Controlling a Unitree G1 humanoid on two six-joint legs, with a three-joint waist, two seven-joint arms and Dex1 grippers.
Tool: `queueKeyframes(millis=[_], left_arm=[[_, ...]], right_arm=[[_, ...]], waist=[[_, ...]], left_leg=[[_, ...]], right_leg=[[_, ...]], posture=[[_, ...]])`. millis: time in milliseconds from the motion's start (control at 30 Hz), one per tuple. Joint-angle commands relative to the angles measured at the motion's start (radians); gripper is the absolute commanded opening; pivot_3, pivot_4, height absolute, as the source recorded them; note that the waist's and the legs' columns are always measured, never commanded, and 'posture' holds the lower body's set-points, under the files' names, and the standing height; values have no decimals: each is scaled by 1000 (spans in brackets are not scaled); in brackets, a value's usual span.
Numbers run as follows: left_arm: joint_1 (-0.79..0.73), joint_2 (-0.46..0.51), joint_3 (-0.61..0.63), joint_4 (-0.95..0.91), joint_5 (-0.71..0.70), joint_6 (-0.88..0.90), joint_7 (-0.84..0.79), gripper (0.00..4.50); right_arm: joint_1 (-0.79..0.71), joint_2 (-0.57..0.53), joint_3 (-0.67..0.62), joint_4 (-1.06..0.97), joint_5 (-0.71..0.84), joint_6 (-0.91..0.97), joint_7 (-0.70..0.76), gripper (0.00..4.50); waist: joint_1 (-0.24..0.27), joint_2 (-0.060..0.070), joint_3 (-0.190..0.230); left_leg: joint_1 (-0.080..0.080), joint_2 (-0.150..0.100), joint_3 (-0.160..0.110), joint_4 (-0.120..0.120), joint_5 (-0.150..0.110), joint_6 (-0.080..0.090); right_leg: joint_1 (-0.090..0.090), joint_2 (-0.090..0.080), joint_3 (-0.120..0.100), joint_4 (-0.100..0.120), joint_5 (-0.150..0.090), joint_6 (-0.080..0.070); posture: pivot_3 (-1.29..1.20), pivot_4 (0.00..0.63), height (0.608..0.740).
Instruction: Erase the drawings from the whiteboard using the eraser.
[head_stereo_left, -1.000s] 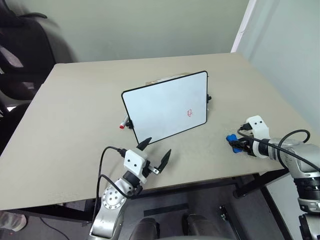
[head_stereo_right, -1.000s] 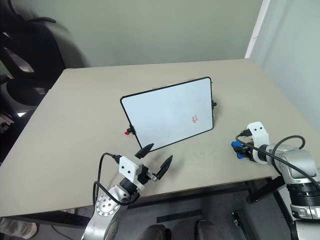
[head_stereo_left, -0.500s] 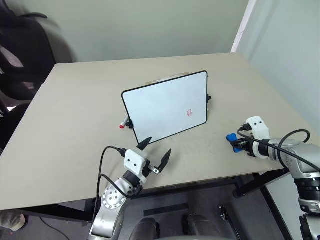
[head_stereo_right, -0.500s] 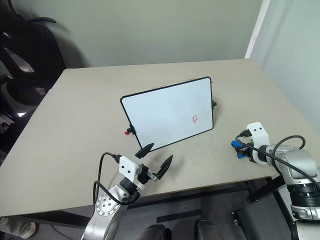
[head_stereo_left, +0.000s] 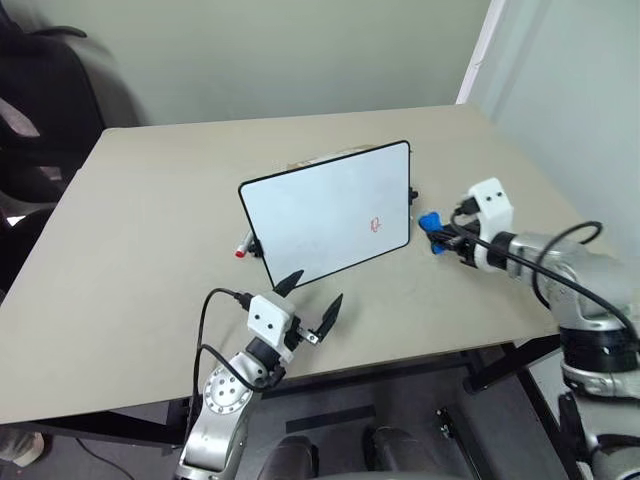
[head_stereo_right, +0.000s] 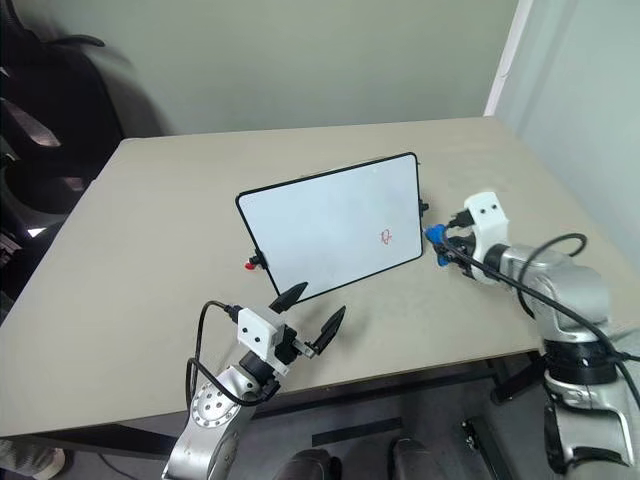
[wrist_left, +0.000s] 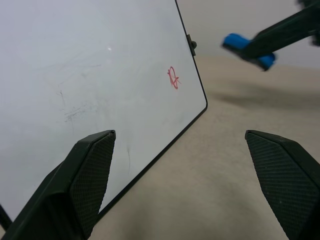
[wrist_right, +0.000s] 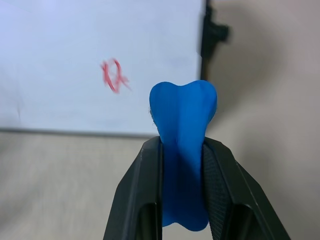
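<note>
Right claw (wrist_right: 182, 165) clamped on the blue eraser (wrist_right: 184, 122), held clear of the table (head_stereo_left: 150, 230) just beside the propped whiteboard (head_stereo_left: 320, 215), seemingly ready to wipe the red scribble (head_stereo_left: 376, 225). Left claw (head_stereo_left: 312, 302) gapes empty before the whiteboard.

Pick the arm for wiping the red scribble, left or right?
Right. The right gripper already clamps the eraser beside the whiteboard, near the red scribble. The left gripper is open, holding nothing.

Whiteboard (head_stereo_left: 328, 215) stands propped mid-table (head_stereo_left: 140, 230), marker (head_stereo_left: 244, 246) tucked behind its left edge, eraser (head_stereo_left: 430, 221) just off its right edge.
</note>
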Motion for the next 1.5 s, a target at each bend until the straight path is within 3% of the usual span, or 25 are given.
queueKeyframes(millis=[33, 300, 767, 1500], left_arm=[[-7, 0, 2, -22, -3, -17, -6, 4500], [0, 0, 10, -33, -2, -17, -5, 4500], [25, -5, 4, -59, 0, -16, 7, 4500], [64, 1, 11, -109, -9, -6, 9, 4500]], right_arm=[[-79, 41, 27, 100, -47, -82, -13, 1034], [-171, 133, 80, 239, -93, -166, 18, 1034], [-171, 226, 187, 279, -142, -155, 53, 1034], [-236, 213, 101, 368, -170, -215, 23, 1034]], waist=[[2, 1, 0], [5, 2, -2], [-4, 1, -1], [-5, 0, -1]], left_leg=[[0, 0, 0, 0, 0, 0], [-2, 0, 0, -2, 0, 0], [-1, 0, 0, -3, -1, -1], [-3, 0, 0, -4, -2, -3]], right_leg=[[0, 0, 0, 0, 1, 0], [-3, 0, -1, 0, 6, -6], [-8, 0, -1, 0, 8, -10], [-11, 0, -1, 0, 10, -13]], posture=[[0, 150, 736], [0, 150, 736], [0, 150, 736], [0, 150, 736]])
